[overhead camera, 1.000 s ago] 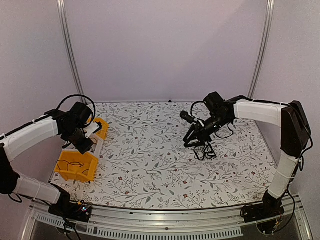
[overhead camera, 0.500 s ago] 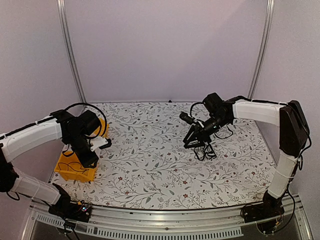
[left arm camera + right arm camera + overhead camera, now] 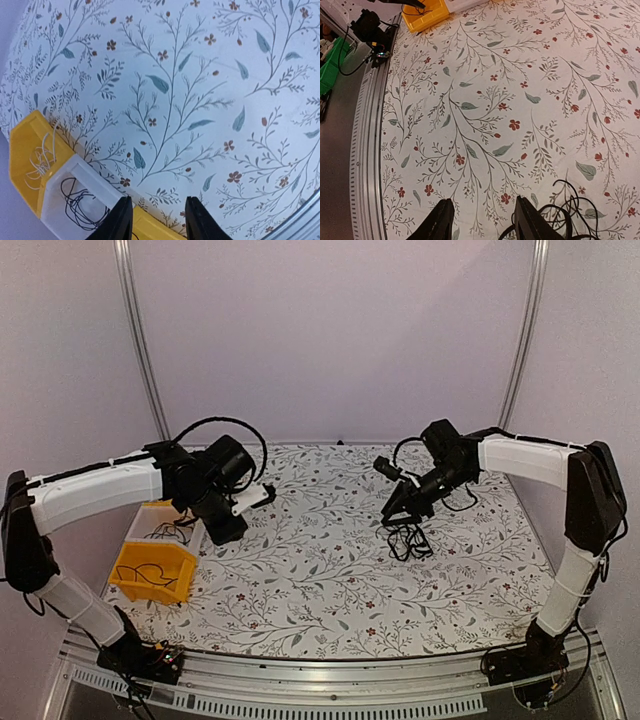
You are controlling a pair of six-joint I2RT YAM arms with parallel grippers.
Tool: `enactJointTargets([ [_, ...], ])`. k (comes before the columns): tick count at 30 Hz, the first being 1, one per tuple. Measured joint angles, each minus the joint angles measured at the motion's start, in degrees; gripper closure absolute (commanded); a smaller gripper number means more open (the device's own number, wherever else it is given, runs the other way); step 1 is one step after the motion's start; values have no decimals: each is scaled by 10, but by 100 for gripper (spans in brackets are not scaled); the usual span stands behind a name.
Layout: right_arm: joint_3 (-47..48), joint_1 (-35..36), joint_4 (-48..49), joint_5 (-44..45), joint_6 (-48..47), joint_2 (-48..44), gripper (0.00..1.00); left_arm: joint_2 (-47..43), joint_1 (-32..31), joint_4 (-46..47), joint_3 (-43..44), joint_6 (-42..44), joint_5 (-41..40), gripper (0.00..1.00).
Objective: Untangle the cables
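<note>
The cables (image 3: 408, 538) are a loose bundle of thin black wires on the floral table, right of centre. They also show at the bottom right of the right wrist view (image 3: 572, 212), beside my right finger. My right gripper (image 3: 393, 512) hangs just above the bundle's far-left edge; in its wrist view (image 3: 484, 222) it is open and empty. My left gripper (image 3: 224, 530) is over the table just right of the bins; in its wrist view (image 3: 159, 222) it is open and empty above a bin's edge.
A yellow bin (image 3: 152, 572) at the near left holds a black wire. A white bin (image 3: 67, 197) holds a thin black wire, and a yellow bin (image 3: 25, 150) beyond it holds a white wire. A green bin (image 3: 331, 66) stands off the table's front rail.
My left arm has swung from over the bins to the right, toward the table's middle. My right gripper has shifted slightly right; the bundle lies as before.
</note>
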Motion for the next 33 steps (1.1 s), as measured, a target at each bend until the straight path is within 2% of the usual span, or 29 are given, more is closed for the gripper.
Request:
enactJointTargets([
  [7,-22,-83,0,98,8,-10,52,123,-79,205,87,-40,12,63],
  [14,-17,-73,-4,127,29,14,52,231,-100,376,106,-151,46,57],
  [21,17,-67,-6,137,42,89,55,251,-113,484,106,-208,46,58],
  [26,38,-55,-8,143,45,111,63,246,-123,542,89,-219,64,58],
  [33,60,-44,-13,149,52,127,90,228,-135,612,43,-220,76,59],
])
